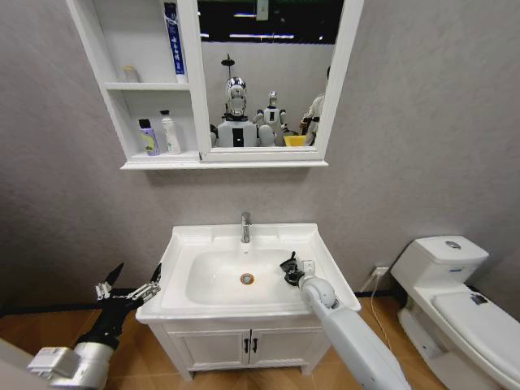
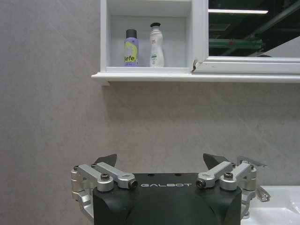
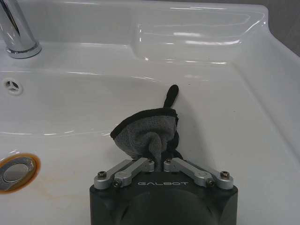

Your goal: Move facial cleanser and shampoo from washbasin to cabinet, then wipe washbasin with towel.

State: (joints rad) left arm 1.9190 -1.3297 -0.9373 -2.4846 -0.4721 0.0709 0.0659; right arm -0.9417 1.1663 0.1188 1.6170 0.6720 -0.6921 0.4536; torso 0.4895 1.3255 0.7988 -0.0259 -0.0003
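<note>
Wiping is in hand: right gripper (image 3: 161,161), fingers pinching towel (image 3: 147,131), presses it into basin (image 1: 203,244) at frame centre, next needing sweeps; left gripper (image 1: 130,286) hangs spread lower left.

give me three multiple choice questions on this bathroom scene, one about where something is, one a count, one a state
1. Where is the towel?
A. on the cabinet shelf
B. in the washbasin bowl, held by the right gripper
C. on the toilet lid

2. How many bottles stand on the cabinet's lowest shelf?
A. one
B. two
C. four

3. How is the left gripper?
A. open, holding nothing
B. shut on a bottle
C. shut on the towel

Answers:
1 B: the right gripper pinches the towel against the washbasin.
2 B: a purple bottle and a white bottle stand in the cabinet.
3 A: the left gripper has its fingers spread beside the washbasin.
</note>
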